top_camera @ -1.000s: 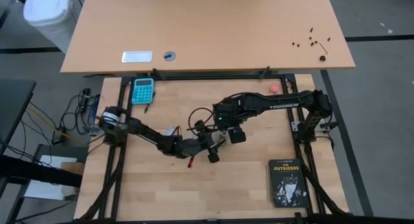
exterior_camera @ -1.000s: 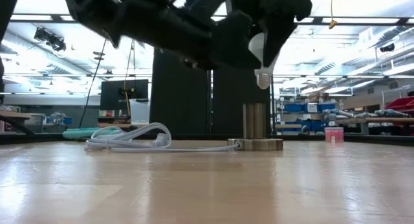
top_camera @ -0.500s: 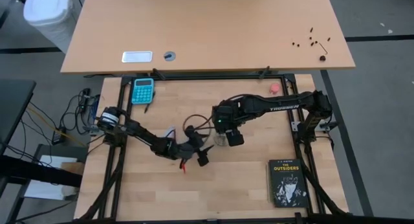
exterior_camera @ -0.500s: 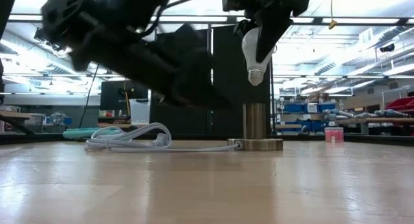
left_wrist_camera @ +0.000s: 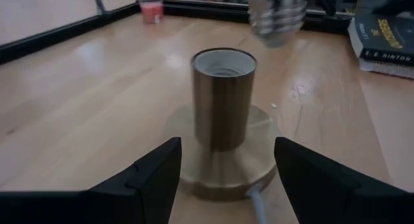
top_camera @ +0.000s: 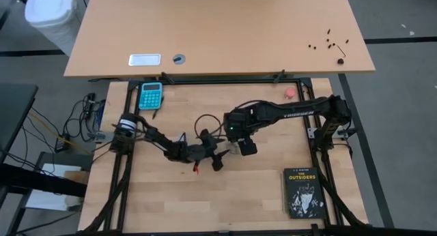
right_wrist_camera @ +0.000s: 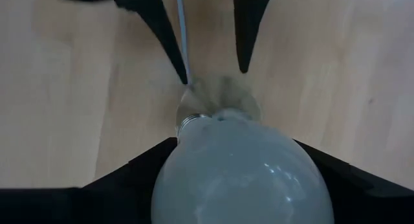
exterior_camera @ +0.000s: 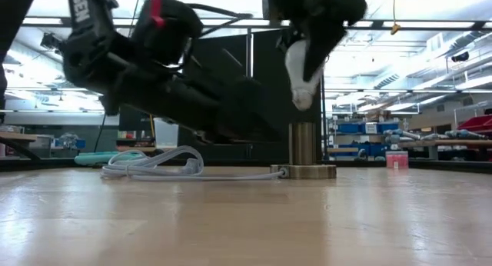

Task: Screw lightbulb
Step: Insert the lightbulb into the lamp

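Your lightbulb [exterior_camera: 301, 66] hangs in the air just above the brass socket [exterior_camera: 303, 144], base down, and is not yet in it: from table height there is a clear gap between the grey screw base and the socket's open rim. The bulb's long axis runs nearly vertical, glass end up in the jaws and threads pointing down at the opening, with a slight tilt. Seen from the left wrist, the threads [left_wrist_camera: 277, 15] sit beyond the rim and a little off to one side, so the line-up looks close but not exact.

The right gripper [right_wrist_camera: 242, 179] holds the bulb by its glass, one finger on each side of the widest part. The left gripper [left_wrist_camera: 226, 175] sits low at the socket's round base plate [left_wrist_camera: 223, 166], its fingers spread apart on either side and, as far as you can see, not touching it.

By my judgement the pick-up and carry are done. What remains is the whole of the screwing: centre the threads over the opening, lower them in, then turn, likely with the left gripper steadying the base.
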Motion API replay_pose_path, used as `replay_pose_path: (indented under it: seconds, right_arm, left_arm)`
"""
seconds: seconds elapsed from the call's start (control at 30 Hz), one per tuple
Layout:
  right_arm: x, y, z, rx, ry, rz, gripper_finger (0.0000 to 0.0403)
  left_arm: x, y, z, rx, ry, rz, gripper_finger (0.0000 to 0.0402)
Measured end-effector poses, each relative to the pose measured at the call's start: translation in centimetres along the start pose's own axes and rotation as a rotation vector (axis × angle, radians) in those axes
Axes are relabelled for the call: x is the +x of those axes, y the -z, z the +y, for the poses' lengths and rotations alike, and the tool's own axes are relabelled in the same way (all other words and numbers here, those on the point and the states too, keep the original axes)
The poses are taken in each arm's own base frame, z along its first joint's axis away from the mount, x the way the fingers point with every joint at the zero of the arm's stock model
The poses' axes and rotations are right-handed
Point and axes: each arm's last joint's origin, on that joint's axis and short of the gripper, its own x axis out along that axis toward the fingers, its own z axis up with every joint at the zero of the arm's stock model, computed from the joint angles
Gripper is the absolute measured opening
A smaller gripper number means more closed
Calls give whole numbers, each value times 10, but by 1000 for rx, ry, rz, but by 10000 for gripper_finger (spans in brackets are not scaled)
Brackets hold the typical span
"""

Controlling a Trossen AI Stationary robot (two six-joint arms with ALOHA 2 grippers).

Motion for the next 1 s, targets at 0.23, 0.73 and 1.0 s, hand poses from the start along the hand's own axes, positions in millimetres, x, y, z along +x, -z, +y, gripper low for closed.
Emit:
replay_pose_path:
  seconds: [0.23,0.73,1.0]
  right_arm:
    - [11,7,-7,22,12,3,279]
    - [11,6,-17,7,27,-23,279]
    - [11,9,-23,26,29,-8,279]
  left_arm:
    - [19,-8,-6,43,-30,-35,253]
    - [42,0,8,49,-26,-8,253]
    - [52,4,6,61,-35,-27,244]
